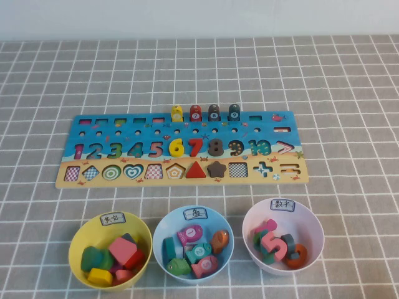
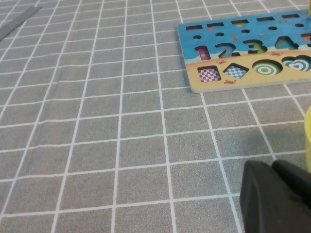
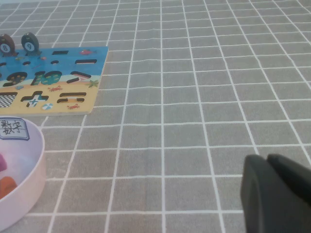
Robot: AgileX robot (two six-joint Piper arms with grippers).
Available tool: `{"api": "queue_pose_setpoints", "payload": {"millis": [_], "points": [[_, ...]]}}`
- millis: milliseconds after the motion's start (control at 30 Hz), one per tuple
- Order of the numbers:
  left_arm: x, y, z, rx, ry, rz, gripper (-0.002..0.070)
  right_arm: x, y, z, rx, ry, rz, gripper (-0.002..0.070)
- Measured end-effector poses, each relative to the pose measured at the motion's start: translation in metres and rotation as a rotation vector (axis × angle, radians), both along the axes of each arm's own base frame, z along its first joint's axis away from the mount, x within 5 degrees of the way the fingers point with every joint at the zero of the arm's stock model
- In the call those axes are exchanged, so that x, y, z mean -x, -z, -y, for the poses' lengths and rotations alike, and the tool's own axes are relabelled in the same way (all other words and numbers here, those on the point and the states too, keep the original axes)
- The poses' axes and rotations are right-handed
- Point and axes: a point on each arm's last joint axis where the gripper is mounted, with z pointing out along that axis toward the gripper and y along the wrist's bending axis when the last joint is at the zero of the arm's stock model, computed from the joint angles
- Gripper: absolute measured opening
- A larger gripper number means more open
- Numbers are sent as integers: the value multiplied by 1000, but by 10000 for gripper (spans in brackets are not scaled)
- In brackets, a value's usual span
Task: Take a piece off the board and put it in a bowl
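Note:
The board (image 1: 93, 128) lies flat at mid-table, and its ends show in the left wrist view (image 2: 194, 39) and the right wrist view (image 3: 92, 53). The dark teal-green fish piece (image 1: 234, 111) stands upright in the board's top row, rightmost of the fish there; it also shows in the right wrist view (image 3: 29, 41). The light blue bowl (image 1: 169, 223) sits in front of the board and holds several fish pieces. My left gripper (image 2: 273, 165) is shut and empty, low over the cloth left of the board. My right gripper (image 3: 267, 159) is shut and empty, right of the board. Neither arm shows in the high view.
A yellow fish (image 1: 177, 113), a red fish (image 1: 195, 112) and a dark brown fish (image 1: 214, 111) stand left of the teal one. A yellow bowl (image 1: 80, 232) of shapes sits left of the blue bowl, a pale pink bowl (image 1: 312, 218) of numbers right. Grey checked cloth covers the table.

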Motion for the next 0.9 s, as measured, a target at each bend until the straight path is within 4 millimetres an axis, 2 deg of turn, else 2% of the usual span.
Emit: {"api": "queue_pose_setpoints", "payload": {"millis": [900], "points": [[0,0,0,0,0,0,0,0,0,-1,-37,-3,-1,-18]]}}
